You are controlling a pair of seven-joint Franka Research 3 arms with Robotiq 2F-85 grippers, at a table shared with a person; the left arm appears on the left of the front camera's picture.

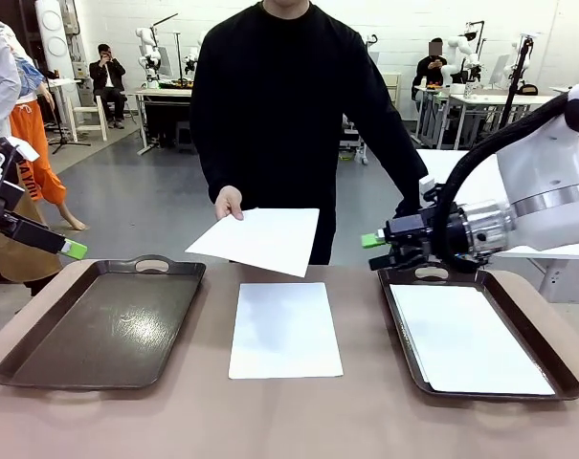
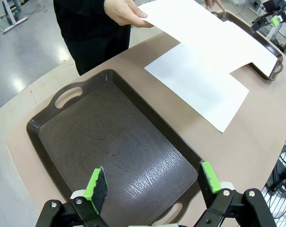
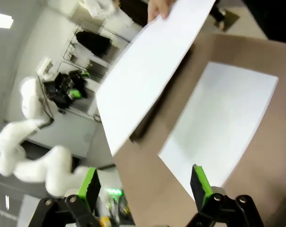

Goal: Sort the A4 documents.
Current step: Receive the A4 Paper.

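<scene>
A plain white A4 paper sheet [image 1: 285,330] lies flat on the tan counter [image 1: 174,421]. It sits between a dark brown handled tray [image 1: 102,320] on the left and a matching right tray [image 1: 402,325] carrying more white paper [image 1: 466,337]. A person's hand [image 1: 229,203] holds another white sheet [image 1: 260,239] in the air over the counter's far edge. The left claw [image 2: 152,182] hangs released above the left tray, well apart from every sheet. The right claw [image 3: 145,182], spread wide and grasping nothing, hovers by the right tray's far handle, pointing at the held sheet without touching it.
</scene>
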